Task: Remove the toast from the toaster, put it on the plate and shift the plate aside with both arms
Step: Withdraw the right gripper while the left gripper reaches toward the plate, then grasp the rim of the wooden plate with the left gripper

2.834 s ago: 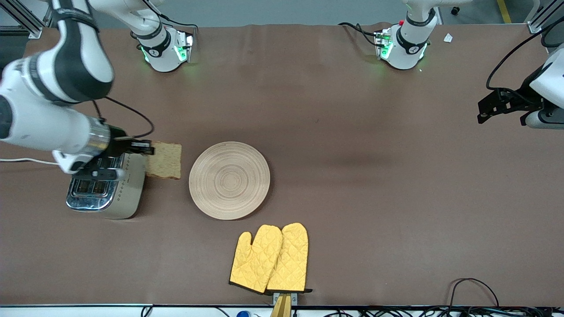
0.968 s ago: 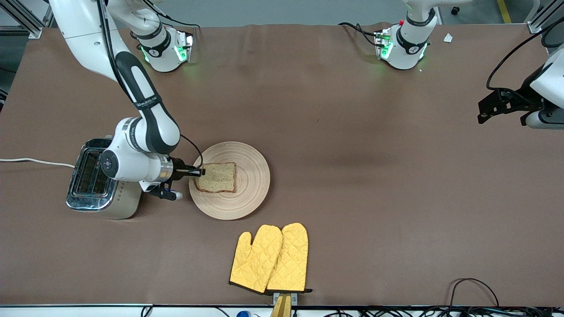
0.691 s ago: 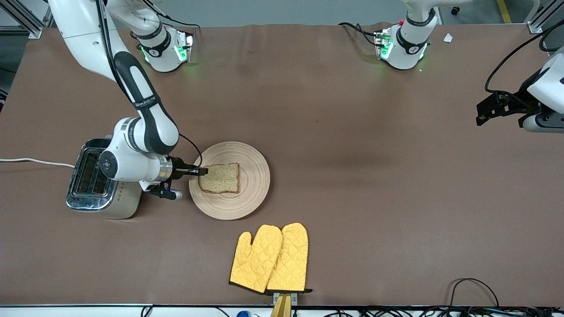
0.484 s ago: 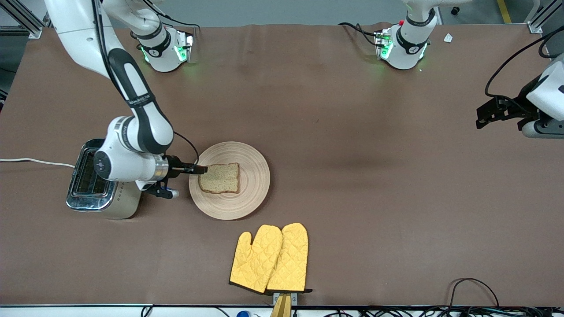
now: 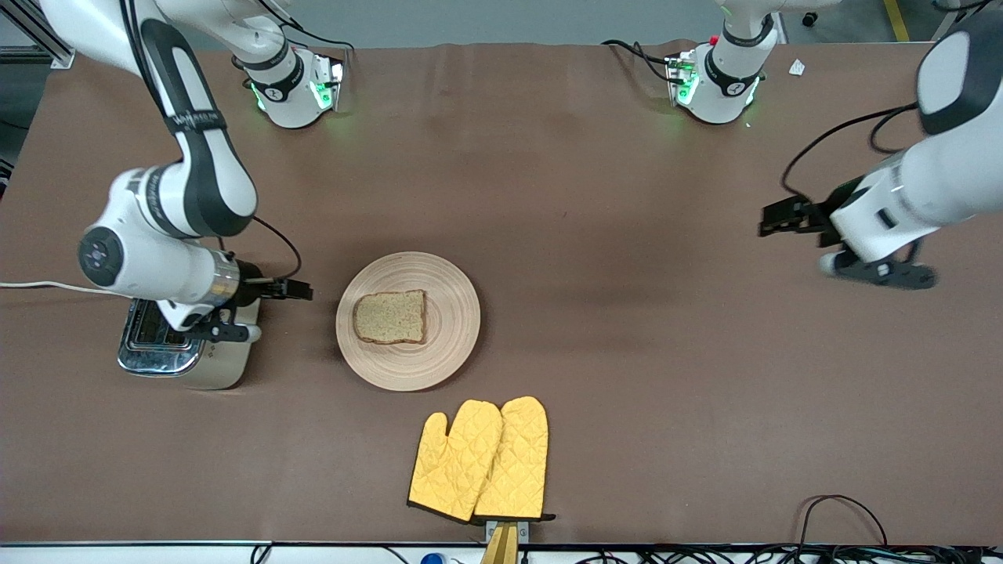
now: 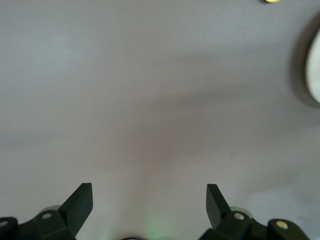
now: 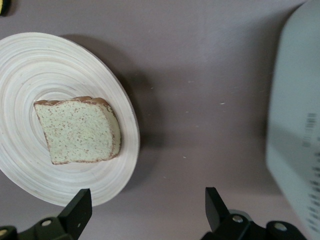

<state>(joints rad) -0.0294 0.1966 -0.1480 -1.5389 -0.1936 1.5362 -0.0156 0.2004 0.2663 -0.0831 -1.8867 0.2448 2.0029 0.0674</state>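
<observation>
Two end effectors up over the brown tabletop (image 5: 595, 258), neither gripping anything. Right end effector (image 5: 302, 291) with fingers spread wide and empty, hanging between the toaster (image 5: 184, 352) and the plate (image 5: 450, 329), just beside the toaster's top edge; in the right wrist view both black fingertips (image 7: 80, 210) set well apart, with the plate and a blurred pale side of the toaster ahead of them. Left end effector (image 5: 776, 218) likewise splayed and empty, over bare tabletop toward the left arm's end, well apart from the plate; in the left wrist view both fingertips (image 6: 82, 200) far apart above plain brown surface, with only a pale sliver of the plate at the frame's edge. Toast (image 5: 389, 316) lying flat on the plate, a little toward the toaster side of its middle, crust all round, free of both end effectors. Plate resting on the tabletop near the middle, beside the toaster. Pair of yellow oven mitts (image 5: 482, 460) side by side, nearer to the front camera than the plate, close to the tabletop's edge. White cord (image 5: 47, 287) trailing from the toaster off the right arm's end.
</observation>
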